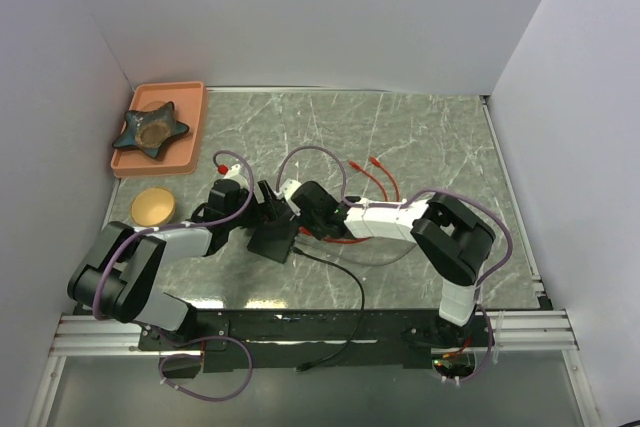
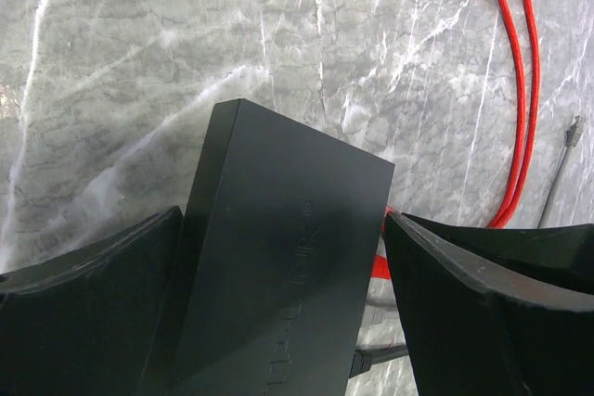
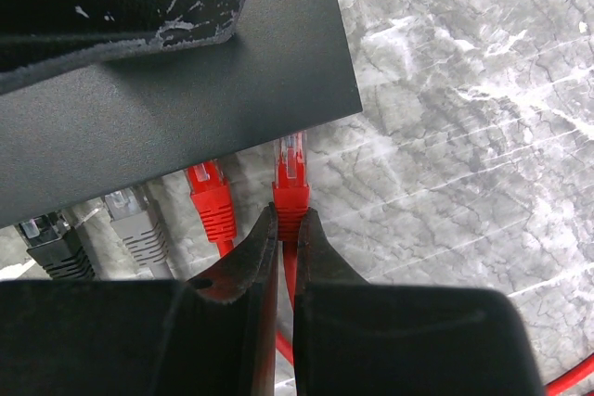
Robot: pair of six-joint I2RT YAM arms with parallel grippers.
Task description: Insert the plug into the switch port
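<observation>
The switch is a flat matte-black box (image 2: 278, 257) (image 3: 167, 108) (image 1: 272, 241). My left gripper (image 2: 283, 220) is open around it, one finger at each long side. My right gripper (image 3: 286, 215) is shut on the boot of a red plug (image 3: 290, 183). The plug points at the box's port side, and its clear tip meets the box's edge near the right corner. The port holes are hidden under the box's top face. In the top view both grippers meet at the table's middle, left (image 1: 266, 203) and right (image 1: 300, 215).
A second red plug (image 3: 212, 199), a grey plug (image 3: 137, 224) and a black plug (image 3: 51, 240) sit at the same box edge. Loose red cables (image 2: 520, 90) and a grey plug (image 2: 574, 132) lie beyond. An orange tray (image 1: 190, 127) with a star dish and a yellow disc (image 1: 153, 207) stand far left.
</observation>
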